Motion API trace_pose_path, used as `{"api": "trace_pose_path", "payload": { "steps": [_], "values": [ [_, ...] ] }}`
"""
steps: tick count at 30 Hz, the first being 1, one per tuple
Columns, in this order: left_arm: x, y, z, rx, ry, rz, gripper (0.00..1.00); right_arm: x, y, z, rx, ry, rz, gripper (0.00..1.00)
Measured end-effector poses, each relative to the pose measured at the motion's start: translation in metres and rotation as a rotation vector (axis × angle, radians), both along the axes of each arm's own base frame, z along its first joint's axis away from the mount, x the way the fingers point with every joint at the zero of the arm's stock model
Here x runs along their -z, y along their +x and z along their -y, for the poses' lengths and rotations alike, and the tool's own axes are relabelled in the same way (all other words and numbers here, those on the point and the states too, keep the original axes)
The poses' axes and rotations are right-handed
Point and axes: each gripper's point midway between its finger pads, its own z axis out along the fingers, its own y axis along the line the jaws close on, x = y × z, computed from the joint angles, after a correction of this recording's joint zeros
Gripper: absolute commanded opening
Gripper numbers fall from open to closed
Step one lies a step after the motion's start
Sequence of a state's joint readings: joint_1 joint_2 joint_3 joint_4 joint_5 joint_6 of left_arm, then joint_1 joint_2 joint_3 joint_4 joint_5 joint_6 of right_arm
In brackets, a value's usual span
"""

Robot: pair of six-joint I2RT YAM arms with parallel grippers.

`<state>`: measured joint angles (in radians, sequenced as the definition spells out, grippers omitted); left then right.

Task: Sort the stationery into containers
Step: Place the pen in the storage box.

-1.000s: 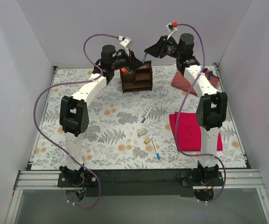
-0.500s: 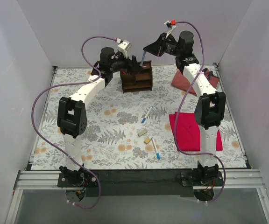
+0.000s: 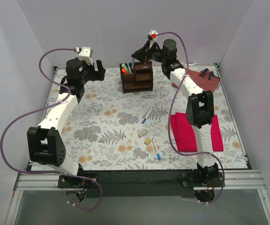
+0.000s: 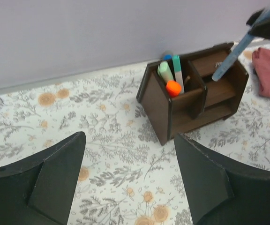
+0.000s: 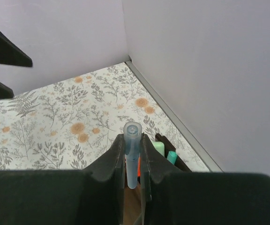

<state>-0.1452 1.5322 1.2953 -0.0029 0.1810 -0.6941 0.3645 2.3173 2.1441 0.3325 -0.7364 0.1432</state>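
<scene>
The dark brown organiser (image 3: 136, 77) stands at the back of the table; green (image 4: 165, 71), orange (image 4: 173, 87) and teal (image 4: 176, 65) markers stick up in its left compartment. My right gripper (image 3: 137, 55) hovers just above it, shut on a pale blue pen (image 5: 132, 154) that hangs tip-down over the organiser (image 4: 191, 101). My left gripper (image 3: 96, 70) is well to the left of the organiser, open and empty (image 4: 129, 140). Two blue-tipped pens (image 3: 147, 115) (image 3: 156, 149) and two tan erasers (image 3: 143, 133) (image 3: 147, 140) lie mid-table.
A flat red cloth (image 3: 193, 131) lies under the right arm. A reddish-brown bag (image 3: 203, 77) sits in the back right corner. The back wall runs close behind the organiser. Purple cables loop above both arms.
My left gripper has opened and drawn back to the left, away from the organiser. My right gripper has moved left with the pale blue pen and now hangs over the organiser.
</scene>
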Motion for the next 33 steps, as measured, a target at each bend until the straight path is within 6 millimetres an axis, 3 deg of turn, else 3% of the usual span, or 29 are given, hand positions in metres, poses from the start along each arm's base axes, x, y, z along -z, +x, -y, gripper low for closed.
{"api": "trace_pose_path", "payload": {
  "steps": [5,8,14,25,28,33],
  "values": [
    [0.043,-0.012,0.0,-0.003,0.024,-0.096,0.75,0.0,-0.009,-0.029,-0.024,-0.018,0.116,0.01],
    [0.055,-0.016,-0.001,-0.002,0.03,-0.13,0.75,0.005,-0.003,-0.034,-0.013,-0.026,0.161,0.01],
    [0.056,-0.016,-0.001,-0.002,0.03,-0.13,0.75,0.027,0.014,-0.029,0.031,-0.062,0.187,0.01],
    [0.057,-0.016,-0.001,0.001,0.039,-0.131,0.75,0.04,0.026,-0.026,0.066,-0.086,0.239,0.02],
    [0.057,-0.016,-0.001,0.002,0.043,-0.13,0.75,0.049,0.026,-0.028,0.066,-0.095,0.227,0.09],
    [0.058,-0.016,-0.001,0.004,0.049,-0.128,0.75,0.064,0.025,-0.028,0.065,-0.107,0.202,0.46]
  ]
}}
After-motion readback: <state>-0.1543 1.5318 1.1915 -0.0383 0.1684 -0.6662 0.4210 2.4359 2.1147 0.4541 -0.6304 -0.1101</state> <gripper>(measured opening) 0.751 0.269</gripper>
